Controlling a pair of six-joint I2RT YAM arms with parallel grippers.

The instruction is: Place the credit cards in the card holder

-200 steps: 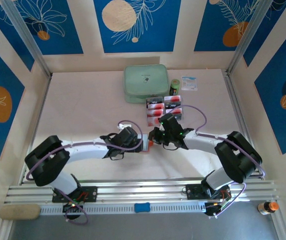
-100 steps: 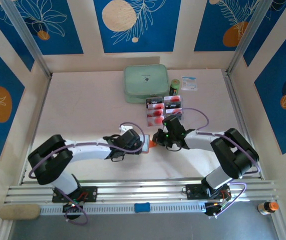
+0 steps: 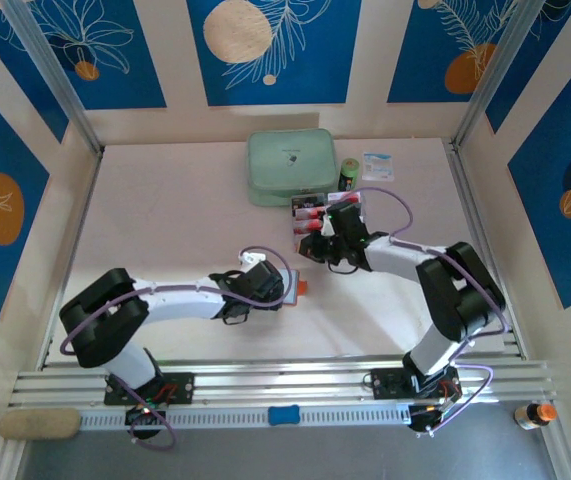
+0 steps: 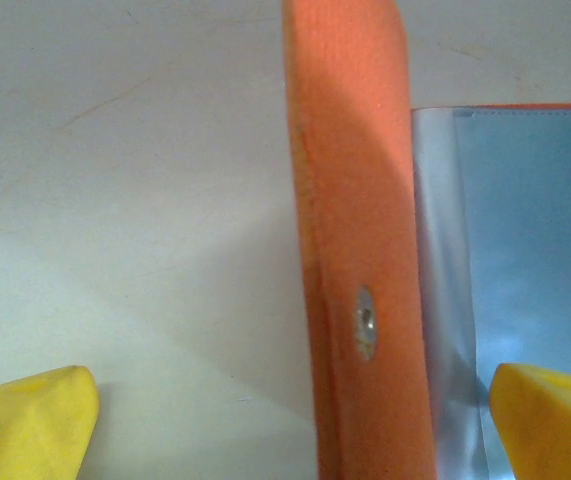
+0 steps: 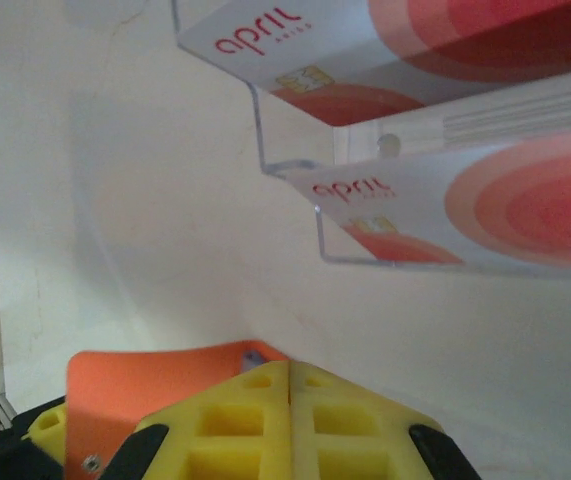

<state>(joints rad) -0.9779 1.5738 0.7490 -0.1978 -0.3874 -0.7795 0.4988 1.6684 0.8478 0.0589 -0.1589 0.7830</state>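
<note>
The orange-red card holder [image 3: 300, 288] lies open on the table between the arms. In the left wrist view its flap [image 4: 360, 250] stands on edge, with a clear sleeve [image 4: 505, 240] to its right. My left gripper [image 4: 290, 430] is open, one yellow fingertip on each side of the flap, neither touching it. The credit cards [image 3: 325, 212] stand in a clear tiered tray [image 5: 265, 130]; two red-circled cards [image 5: 465, 210] show close up. My right gripper [image 5: 290, 395] is shut and empty, between the tray and the holder [image 5: 145, 385], just below the tray in the top view [image 3: 315, 252].
A mint-green case [image 3: 290, 165] sits behind the tray, with a small green bottle [image 3: 349, 172] and a white packet [image 3: 377, 165] to its right. Bare table lies to the left of the arms.
My right gripper has drawn back from the card holder and moved up to the card tray, still shut. The left arm has shifted slightly and stays open at the holder.
</note>
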